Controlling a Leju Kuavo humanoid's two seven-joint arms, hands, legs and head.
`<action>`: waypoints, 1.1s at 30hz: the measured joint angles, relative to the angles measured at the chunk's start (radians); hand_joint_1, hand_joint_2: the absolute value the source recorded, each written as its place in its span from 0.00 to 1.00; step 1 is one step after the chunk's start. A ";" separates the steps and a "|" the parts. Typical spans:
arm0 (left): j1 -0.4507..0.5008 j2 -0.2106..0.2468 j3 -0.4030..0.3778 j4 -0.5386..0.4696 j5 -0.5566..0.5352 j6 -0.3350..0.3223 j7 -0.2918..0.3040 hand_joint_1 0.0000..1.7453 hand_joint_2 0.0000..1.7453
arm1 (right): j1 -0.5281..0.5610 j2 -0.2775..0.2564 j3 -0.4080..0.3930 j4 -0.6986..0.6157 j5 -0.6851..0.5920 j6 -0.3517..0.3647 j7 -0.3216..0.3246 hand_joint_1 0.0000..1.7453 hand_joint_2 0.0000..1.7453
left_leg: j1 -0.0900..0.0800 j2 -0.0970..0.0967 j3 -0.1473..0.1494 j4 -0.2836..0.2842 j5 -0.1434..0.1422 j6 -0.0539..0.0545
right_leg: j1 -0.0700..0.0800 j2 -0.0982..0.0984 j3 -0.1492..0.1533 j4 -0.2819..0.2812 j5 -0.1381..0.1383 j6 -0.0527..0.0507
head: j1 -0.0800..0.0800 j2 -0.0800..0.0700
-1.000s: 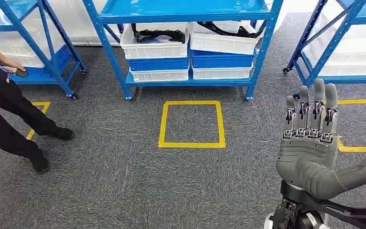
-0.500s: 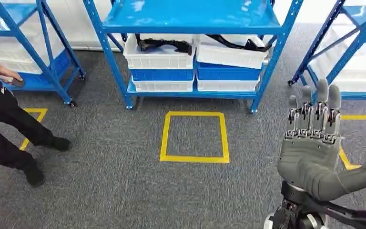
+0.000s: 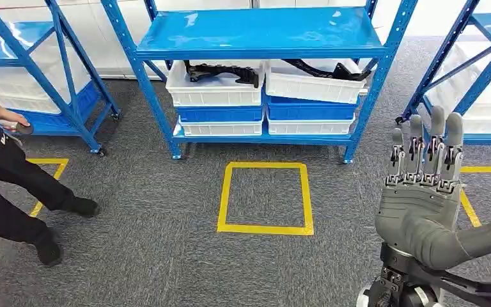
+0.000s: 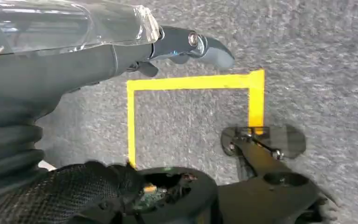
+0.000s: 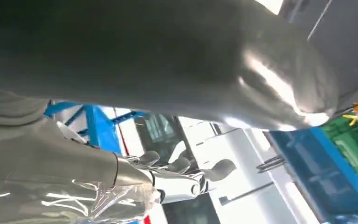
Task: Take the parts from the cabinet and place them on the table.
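One hand is raised in the head view: the right hand (image 3: 425, 192), palm toward the camera, fingers straight and slightly apart, thumb stretched to the side, holding nothing. Its wrist is cut off by the lower edge. The right wrist view shows the same fingers (image 5: 177, 175) extended against bright background, with a large dark blurred mass across the upper part that cannot be identified. The left hand (image 4: 98, 56) appears in the left wrist view, hanging over grey carpet; one fingertip points outward, the remaining fingers are mostly hidden behind that finger, so whether it is released or clenched cannot be told.

Ahead on the floor lies a yellow tape square (image 3: 265, 197), seen also in the left wrist view. Beyond it stands the blue cabinet (image 3: 259, 35), whose lower shelf carries stacked white bins (image 3: 215, 89) and blue bins (image 3: 220, 114). The black parts (image 3: 220, 69) lie in the top white bins, partly hidden under the upper shelf. A person (image 3: 13, 192) stands at far left, cropped by the frame, one hand holding a small dark object in front of a neighbouring rack.
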State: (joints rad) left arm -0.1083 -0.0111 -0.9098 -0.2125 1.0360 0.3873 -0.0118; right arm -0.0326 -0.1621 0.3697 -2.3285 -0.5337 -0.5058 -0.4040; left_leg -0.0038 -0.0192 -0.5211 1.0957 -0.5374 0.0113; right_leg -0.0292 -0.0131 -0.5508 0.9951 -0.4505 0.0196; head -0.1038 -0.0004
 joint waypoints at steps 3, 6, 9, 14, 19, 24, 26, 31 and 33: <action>0.003 0.000 0.003 0.000 0.017 -0.013 -0.012 0.00 0.00 | 0.001 0.000 0.000 0.000 0.000 0.000 0.000 0.00 1.00 | 0.001 0.001 -0.137 0.179 -0.075 -0.002 | 0.002 0.000 0.007 0.000 -0.016 0.000 | 0.000 0.000; 0.005 0.000 0.010 0.000 0.031 -0.023 -0.024 0.00 0.00 | 0.000 0.000 0.000 0.000 0.000 0.000 0.000 0.00 1.00 | -0.006 0.002 -0.116 0.038 0.022 0.022 | 0.006 0.000 0.037 0.000 -0.039 0.001 | 0.000 0.000; 0.011 0.005 0.020 0.000 0.042 -0.028 -0.031 0.00 0.00 | 0.000 0.000 0.000 0.001 -0.002 0.002 0.000 0.00 1.00 | -0.035 0.010 -0.070 -0.119 0.134 0.064 | 0.006 0.004 0.061 -0.010 -0.058 0.007 | 0.003 0.000; 0.012 0.004 0.026 0.000 0.048 -0.032 -0.042 0.00 0.00 | 0.000 0.001 0.000 0.001 -0.003 0.006 -0.006 0.00 1.00 | -0.026 0.007 0.010 -0.184 0.134 0.076 | 0.002 0.007 0.080 0.026 -0.052 0.028 | 0.003 0.000; 0.014 -0.003 0.029 0.000 0.053 -0.039 -0.048 0.00 0.00 | 0.003 0.000 0.000 0.000 -0.006 0.006 -0.008 0.00 1.00 | -0.021 0.002 0.052 -0.184 0.094 0.076 | 0.006 0.012 -0.124 0.267 -0.170 0.037 | 0.007 0.000; 0.019 -0.003 0.039 0.000 0.063 -0.045 -0.050 0.00 0.00 | 0.007 0.000 0.000 0.001 -0.008 0.006 -0.008 0.00 1.00 | -0.022 -0.002 0.126 -0.173 0.016 0.056 | 0.007 0.009 -0.087 -0.010 0.075 0.031 | 0.007 0.000; 0.015 -0.003 0.044 0.000 0.063 -0.045 -0.053 0.00 0.00 | 0.006 0.000 0.000 0.000 -0.010 0.007 -0.008 0.00 1.00 | -0.021 0.000 0.145 -0.186 0.001 0.042 | 0.013 0.015 -0.071 -0.007 0.057 0.013 | 0.006 0.000; 0.007 -0.005 0.048 0.000 0.067 -0.046 -0.058 0.00 0.00 | 0.002 0.000 0.000 0.000 -0.011 0.010 -0.010 0.00 1.00 | -0.007 0.003 -0.024 0.099 0.028 0.010 | 0.005 0.015 -0.013 -0.010 0.007 -0.012 | 0.005 0.000; 0.011 -0.005 0.053 0.000 0.072 -0.046 -0.058 0.00 0.00 | 0.002 0.000 0.000 0.000 -0.012 0.010 -0.010 0.00 1.00 | 0.003 0.004 -0.118 0.177 -0.053 -0.001 | 0.003 0.017 0.015 -0.010 -0.017 -0.012 | 0.005 0.000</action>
State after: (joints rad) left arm -0.0974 -0.0160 -0.8572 -0.2121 1.1082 0.3414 -0.0702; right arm -0.0301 -0.1621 0.3693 -2.3289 -0.5459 -0.4955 -0.4143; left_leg -0.0012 -0.0155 -0.6390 1.2730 -0.5902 0.0100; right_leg -0.0259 0.0039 -0.5362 0.9847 -0.4680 0.0076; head -0.0988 -0.0004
